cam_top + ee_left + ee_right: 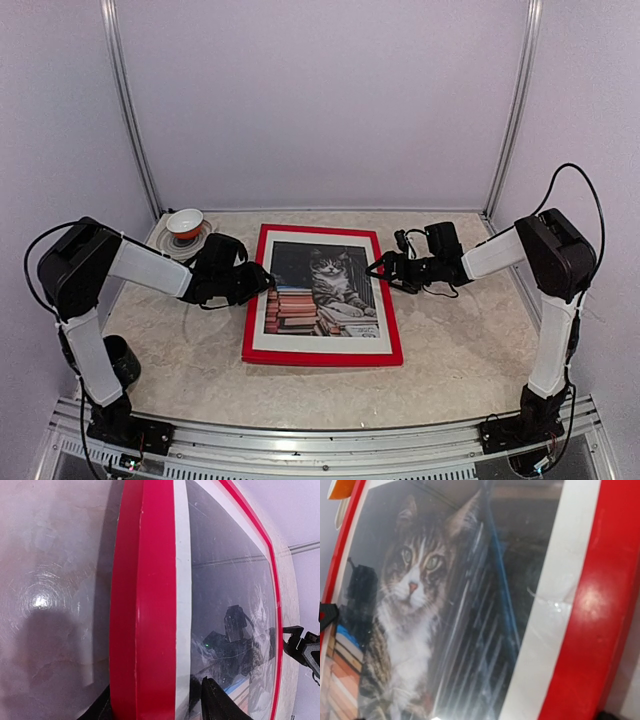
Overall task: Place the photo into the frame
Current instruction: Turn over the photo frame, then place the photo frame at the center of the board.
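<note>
The frame (320, 356) lies red front up on the table, with the photo (325, 285) of the tabby cat on books inside it behind the glass. My left gripper (262, 283) is at the frame's left rail. In the left wrist view its fingers (220, 702) straddle the red rail (145, 605), one outside the edge and one on the glass over the white border (182, 580). My right gripper (376, 267) is at the frame's right rail near the far corner, jaws apart. The right wrist view shows the cat (415, 590) and the red rail (590, 630) close up, with no fingers clearly in sight.
A small orange-and-white bowl (185, 222) on a plate stands at the back left, close behind my left arm. The marble tabletop (470, 330) is bounded by white walls at the back and sides. The right gripper also shows in the left wrist view (301, 646).
</note>
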{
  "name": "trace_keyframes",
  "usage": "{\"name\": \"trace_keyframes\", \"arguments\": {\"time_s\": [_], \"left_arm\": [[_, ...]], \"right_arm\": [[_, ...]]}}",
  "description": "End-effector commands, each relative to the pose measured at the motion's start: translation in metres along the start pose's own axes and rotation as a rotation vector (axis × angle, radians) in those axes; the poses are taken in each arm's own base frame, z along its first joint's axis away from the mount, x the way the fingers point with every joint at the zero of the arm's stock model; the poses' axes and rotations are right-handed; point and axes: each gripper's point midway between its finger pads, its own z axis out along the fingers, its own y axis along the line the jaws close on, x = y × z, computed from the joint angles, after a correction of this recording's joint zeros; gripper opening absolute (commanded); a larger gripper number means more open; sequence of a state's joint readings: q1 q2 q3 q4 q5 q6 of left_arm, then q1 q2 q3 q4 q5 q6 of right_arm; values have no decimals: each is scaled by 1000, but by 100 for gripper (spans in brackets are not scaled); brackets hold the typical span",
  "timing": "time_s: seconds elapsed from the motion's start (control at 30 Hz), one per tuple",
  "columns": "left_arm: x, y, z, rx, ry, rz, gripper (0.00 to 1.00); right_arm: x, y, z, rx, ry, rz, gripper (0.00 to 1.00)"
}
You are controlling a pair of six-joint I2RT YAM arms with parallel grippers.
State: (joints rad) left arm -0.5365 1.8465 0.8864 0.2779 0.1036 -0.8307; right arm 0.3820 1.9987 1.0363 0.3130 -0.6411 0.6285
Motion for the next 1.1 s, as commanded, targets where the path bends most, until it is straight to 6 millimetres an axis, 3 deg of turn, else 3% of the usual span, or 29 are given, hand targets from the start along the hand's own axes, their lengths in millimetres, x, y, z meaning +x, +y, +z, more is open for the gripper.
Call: {"name": "trace_keyframes", "arguments": {"time_s": [0.0, 0.43, 0.63, 0.87, 0.97, 1.07], "left_arm": [[-15, -67, -3, 165, -45, 86, 52], [-8, -68, 4, 162, -24, 109, 59], [-15, -70, -1, 149, -48, 119, 66], [-22, -81, -15, 169, -75, 132, 74], [-22, -81, -16, 162, -75, 136, 84], [-24, -76, -17, 138, -85, 139, 89]], "right_arm": [[5, 32, -2, -93, 29, -42, 99], [-8, 44, -10, -84, 10, -80, 99], [-9, 45, -15, -60, 9, -95, 99], [-34, 37, -34, -2, -50, -117, 99], [-47, 36, -44, -1, -79, -115, 99], [-55, 37, -51, 6, -96, -125, 99]]}}
